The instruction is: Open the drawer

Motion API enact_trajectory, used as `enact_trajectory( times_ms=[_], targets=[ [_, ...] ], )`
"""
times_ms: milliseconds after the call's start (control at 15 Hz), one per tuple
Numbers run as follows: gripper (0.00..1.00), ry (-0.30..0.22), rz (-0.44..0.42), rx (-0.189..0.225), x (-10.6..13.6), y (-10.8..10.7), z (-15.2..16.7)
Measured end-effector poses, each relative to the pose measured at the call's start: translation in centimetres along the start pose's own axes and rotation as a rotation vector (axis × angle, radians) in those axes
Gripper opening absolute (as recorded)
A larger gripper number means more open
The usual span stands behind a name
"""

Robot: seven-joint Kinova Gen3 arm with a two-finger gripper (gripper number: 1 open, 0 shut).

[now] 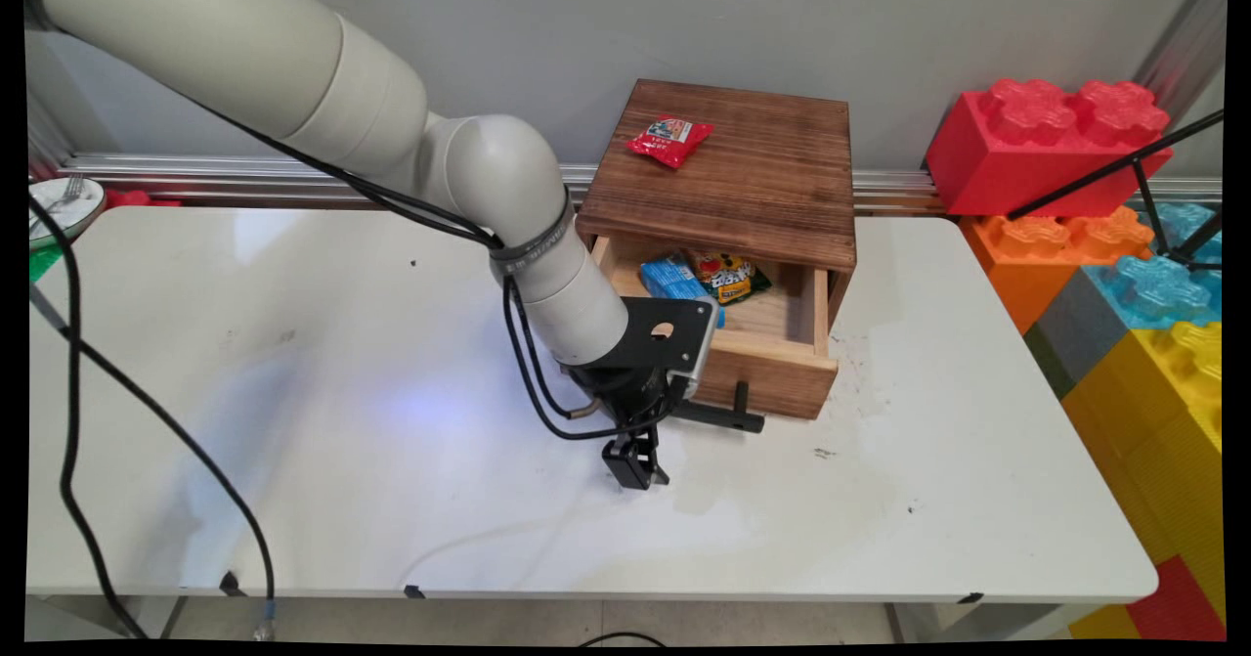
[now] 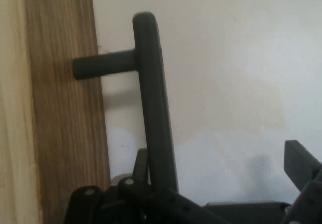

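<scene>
One small wooden cabinet (image 1: 728, 172) stands at the far edge of the white worktop (image 1: 293, 460), right of the middle, with its single drawer (image 1: 772, 368) pulled out toward the near side. On the drawer front sits one black bar handle (image 1: 728, 416), seen in the hand view as a dark bar (image 2: 153, 113) held off the wood by a short post. The tool (image 1: 640, 465) hangs just beside that handle, on its left, low over the worktop; its fingers stand wide apart, one (image 2: 302, 166) at the right of the hand view and the other down beside the bar, and they grip nothing. Three snack packets show: one red packet (image 1: 670, 139) lies on the cabinet's top, and in the drawer lie one blue packet (image 1: 674, 280) and one yellow-green packet (image 1: 731, 278), touching each other. The worktop is scuffed and stained near the drawer. Behind it runs a grey wall with a metal rail, and past the right edge rise big toy blocks (image 1: 1104, 206) in red, orange, blue and yellow. A bowl (image 1: 61, 206) sits at the far left corner.
</scene>
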Motion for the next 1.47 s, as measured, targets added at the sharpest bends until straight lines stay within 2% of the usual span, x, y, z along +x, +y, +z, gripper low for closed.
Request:
enact_trajectory(
  times_ms=[400, 933, 1467],
  targets=[
    [1.00, 0.004, -0.003, -0.011, 0.3, 1.6, -0.7],
    [1.00, -0.004, -0.003, -0.013, -0.9, 3.4, -0.5],
    [1.00, 0.004, -0.004, -0.010, -1.1, 4.6, -0.2]
  ],
)
